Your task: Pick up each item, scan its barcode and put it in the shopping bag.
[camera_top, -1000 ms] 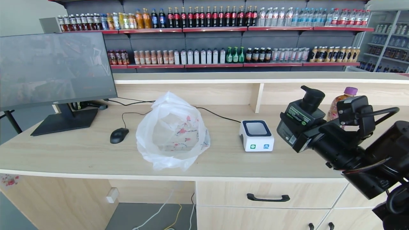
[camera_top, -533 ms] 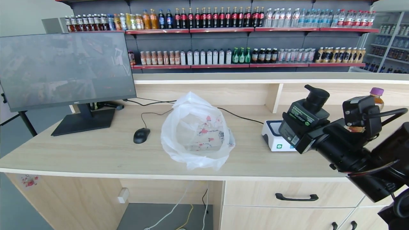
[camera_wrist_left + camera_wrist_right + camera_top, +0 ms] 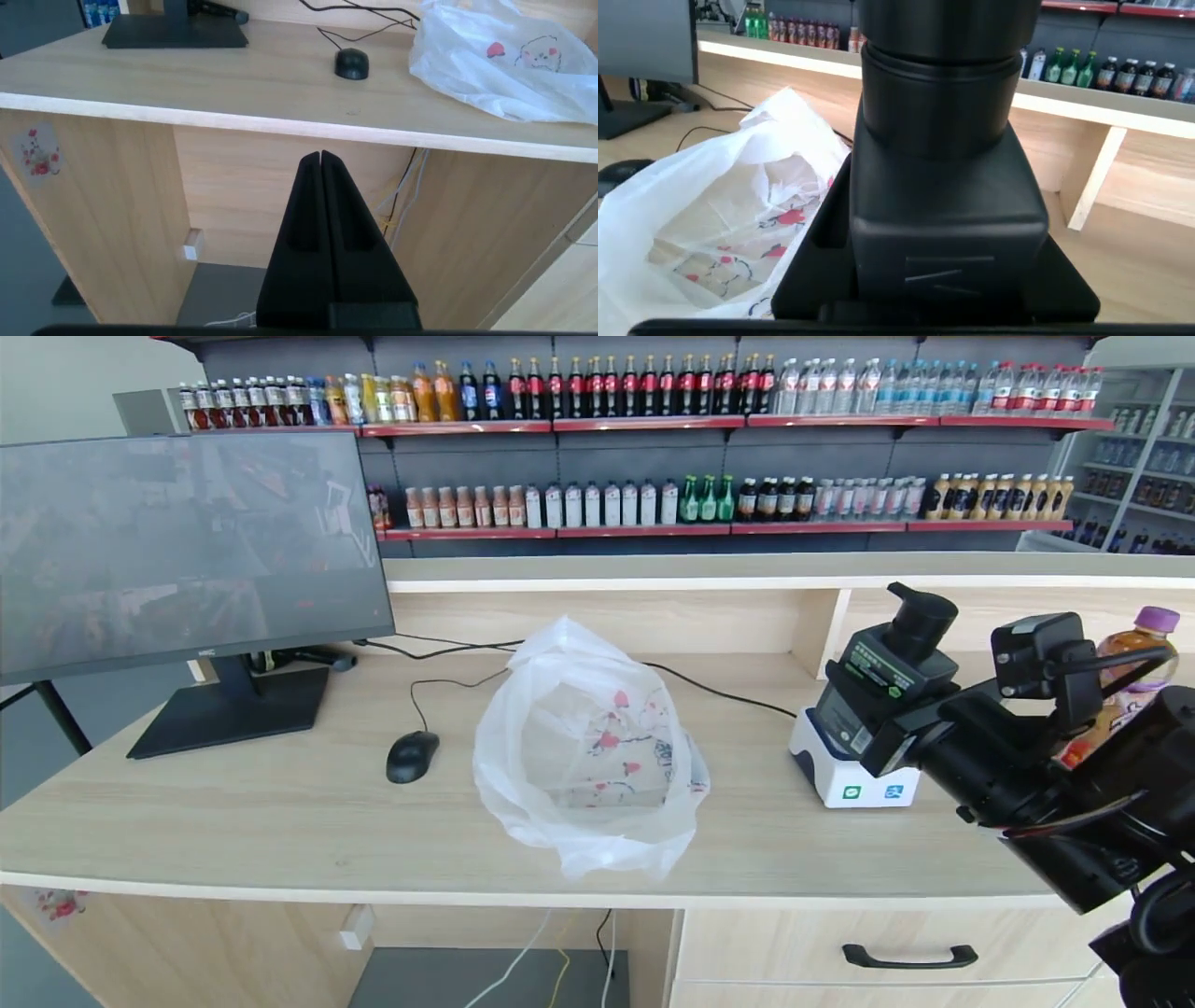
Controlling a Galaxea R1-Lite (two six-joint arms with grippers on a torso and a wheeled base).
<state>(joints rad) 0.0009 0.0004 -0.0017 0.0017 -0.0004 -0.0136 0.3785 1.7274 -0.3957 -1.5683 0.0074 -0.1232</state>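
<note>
Right claw (image 3: 898,739) clamped on the black bottle (image 3: 885,674), I might bump the scanner (image 3: 854,786) under it, mid-right of frame, askew.

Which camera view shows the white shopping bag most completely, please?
The head view: the whole shopping bag stands on the counter. The left wrist view cuts part of it off; in the right wrist view the black bottle hides part of it.

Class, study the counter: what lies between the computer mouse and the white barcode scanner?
The white shopping bag stands on the counter between the mouse and the scanner, as the head view shows.
</note>
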